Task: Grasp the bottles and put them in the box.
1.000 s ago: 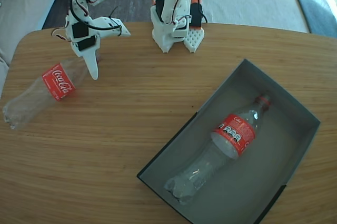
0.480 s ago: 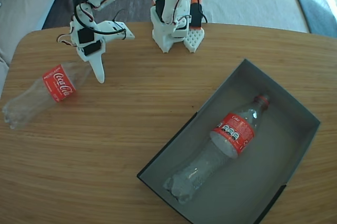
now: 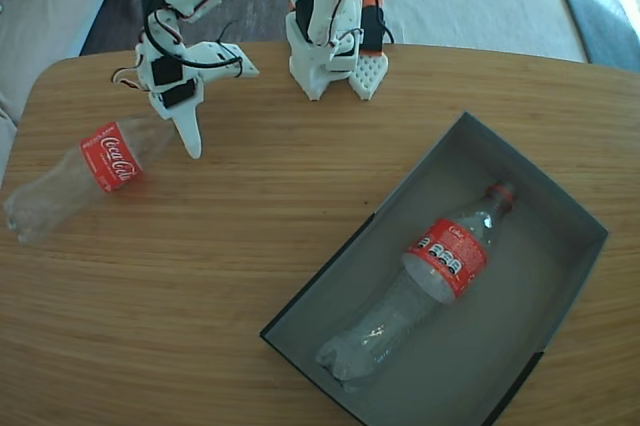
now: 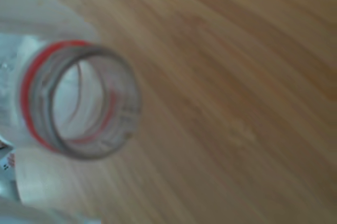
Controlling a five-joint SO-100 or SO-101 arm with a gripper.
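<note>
Halfway: one bottle [image 3: 440, 276] lies in the box [image 3: 585, 226]; the other bottle [image 3: 85, 171] rests on the counter [image 3: 250, 226], neck by the tool [image 3: 180, 131], whose grip I cannot tell.

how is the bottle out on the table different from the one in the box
The bottle on the table lies on bare wood at the left of the fixed view, beside the gripper; the bottle in the box rests inside the grey box.

The table bottle's mouth looks open and capless in the wrist view; the boxed one shows red at its neck.

The table bottle's label shows the white script logo; the boxed one's shows small print.

Both are clear, red-labelled and lying down.
</note>
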